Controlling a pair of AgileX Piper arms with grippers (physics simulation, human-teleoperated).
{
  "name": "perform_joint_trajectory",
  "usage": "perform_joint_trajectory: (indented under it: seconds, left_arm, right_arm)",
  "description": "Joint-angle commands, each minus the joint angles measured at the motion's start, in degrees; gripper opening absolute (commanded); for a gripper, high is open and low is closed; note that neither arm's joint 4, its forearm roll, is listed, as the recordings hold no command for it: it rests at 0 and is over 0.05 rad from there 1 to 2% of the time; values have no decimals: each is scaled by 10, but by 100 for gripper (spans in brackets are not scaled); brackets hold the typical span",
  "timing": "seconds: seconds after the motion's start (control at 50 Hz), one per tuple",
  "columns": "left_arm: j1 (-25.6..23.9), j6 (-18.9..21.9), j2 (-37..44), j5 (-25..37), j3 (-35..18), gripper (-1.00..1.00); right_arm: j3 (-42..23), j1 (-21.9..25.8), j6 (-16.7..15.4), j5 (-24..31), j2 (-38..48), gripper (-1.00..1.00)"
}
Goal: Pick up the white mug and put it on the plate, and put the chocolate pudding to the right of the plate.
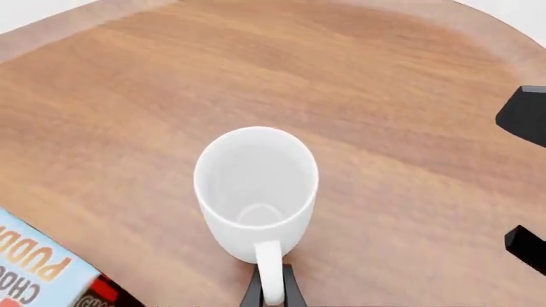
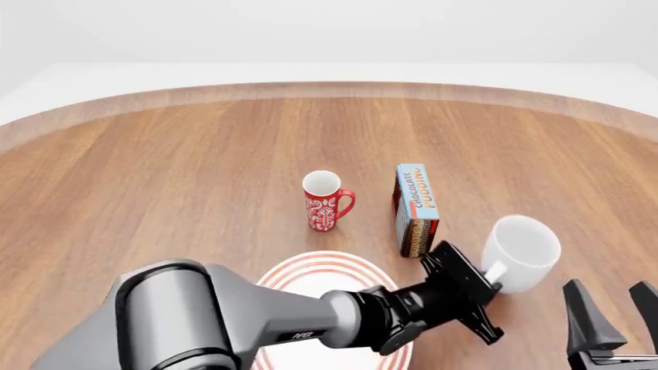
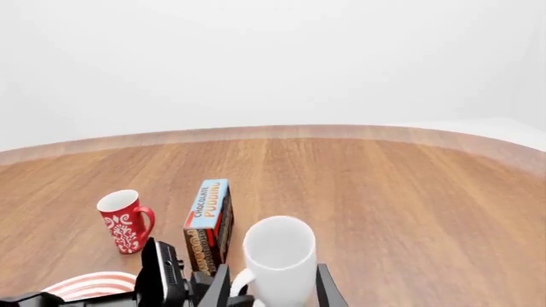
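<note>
At the bottom of the front view we see our left claw [image 2: 483, 297] pinching the white mug [image 2: 522, 253] by its handle, low right. Our right claw [image 2: 615, 316] sits wide open in the corner. The plate [image 2: 308, 271] lies bottom middle. Farther back stands the chocolate pudding [image 2: 415, 199].

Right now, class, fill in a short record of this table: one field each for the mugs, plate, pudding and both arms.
white mug: upright, its handle between the left gripper fingers, right of the carton
red mug: upright on the wood, untouched
plate: bare, partly hidden by the left arm
chocolate pudding: standing on the wood behind the plate, a little to its right
right gripper: open, holding nothing
</note>
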Motion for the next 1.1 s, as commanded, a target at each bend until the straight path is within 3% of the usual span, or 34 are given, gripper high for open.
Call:
perform_joint_trajectory:
  seconds: [0.02, 0.1, 0.52, 0.88, 1.1]
  left_arm:
    - [4, 4, -36, -21, 33, -100]
    - [2, 5, -46, -27, 46, -100]
    - [12, 10, -101, -46, 98, -100]
    - [-3, 19, -222, -68, 202, -100]
    - [-3, 19, -222, -68, 202, -100]
  right_arm:
    - [2, -1, -1, -19, 17, 100]
    - [3, 0, -1, -42, 39, 100]
    - [1, 0, -2, -8, 5, 100]
    - [1, 1, -3, -13, 9, 100]
    - [1, 1, -3, -13, 9, 100]
